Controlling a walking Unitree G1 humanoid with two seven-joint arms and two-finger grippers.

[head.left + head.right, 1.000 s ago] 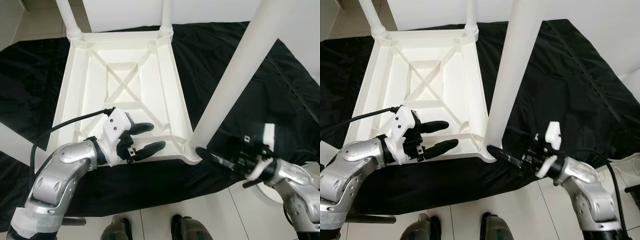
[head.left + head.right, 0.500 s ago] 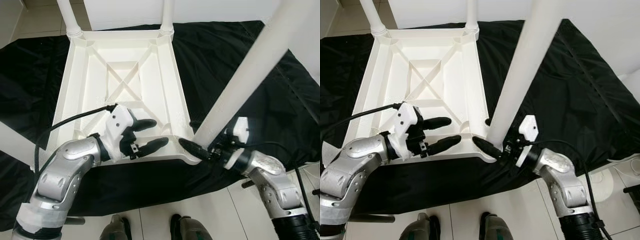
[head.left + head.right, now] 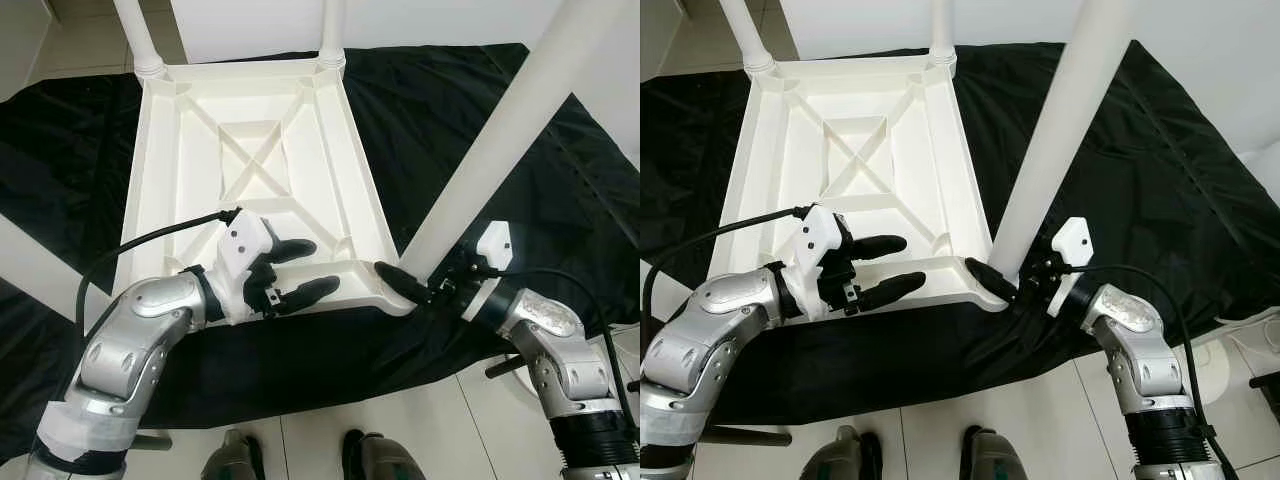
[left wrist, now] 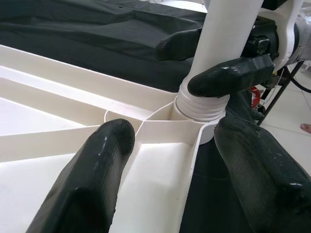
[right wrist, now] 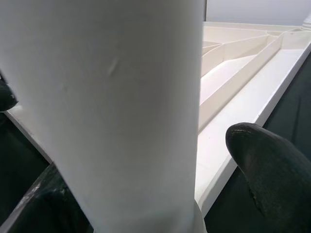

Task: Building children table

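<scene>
There was one upturned table top [image 3: 250, 160] on one black cloth [image 3: 480, 110]. Four legs stood in its corners: two at the far end [image 3: 137, 35] [image 3: 333, 30], two near [image 3: 500, 130]. Two grippers [image 3: 295, 270] [image 3: 405, 285] and two feet [image 3: 232, 458] [image 3: 375, 458] were in view.

A black cloth [image 3: 500, 110] covers a work table above the pale tiled floor [image 3: 420, 430].

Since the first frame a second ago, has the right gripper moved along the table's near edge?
Yes. The right gripper has swung around the table leg base, closing toward the upturned tabletop corner.
</scene>
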